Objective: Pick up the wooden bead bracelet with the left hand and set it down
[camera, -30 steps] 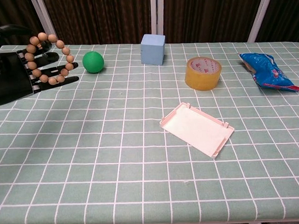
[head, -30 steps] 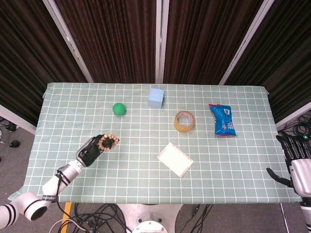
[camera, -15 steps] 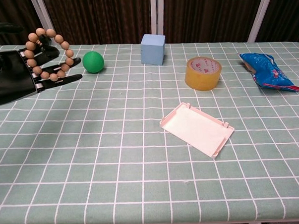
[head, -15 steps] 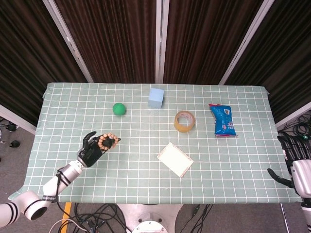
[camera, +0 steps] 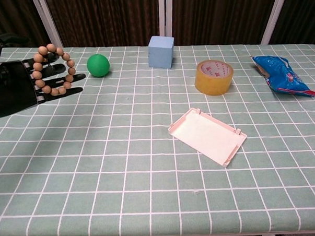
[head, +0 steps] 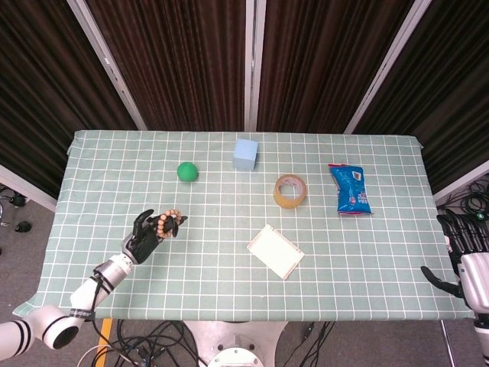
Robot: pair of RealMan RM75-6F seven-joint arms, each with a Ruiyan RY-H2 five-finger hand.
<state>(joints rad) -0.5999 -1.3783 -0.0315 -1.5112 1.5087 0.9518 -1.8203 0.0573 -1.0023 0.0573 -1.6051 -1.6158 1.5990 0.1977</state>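
Observation:
The wooden bead bracelet (head: 171, 222) (camera: 39, 75) hangs looped over the outstretched fingers of my black left hand (head: 144, 234) (camera: 12, 89), well above the checked cloth at the table's left side. The beads ring the fingers (camera: 67, 77), which point toward the green ball. My right hand (head: 469, 258) stays off the table's right edge with fingers apart and nothing in it; only the head view shows it.
A green ball (camera: 98, 65) lies just right of the bracelet. Further right are a light blue cube (camera: 161, 51), a tape roll (camera: 214, 77) and a blue snack bag (camera: 282, 76). A pink tray (camera: 207, 135) sits mid-table on the green checked cloth (camera: 123, 166).
My left hand has turned and sunk a little toward the cloth, the bracelet still looped on its fingers. The right hand has barely moved.

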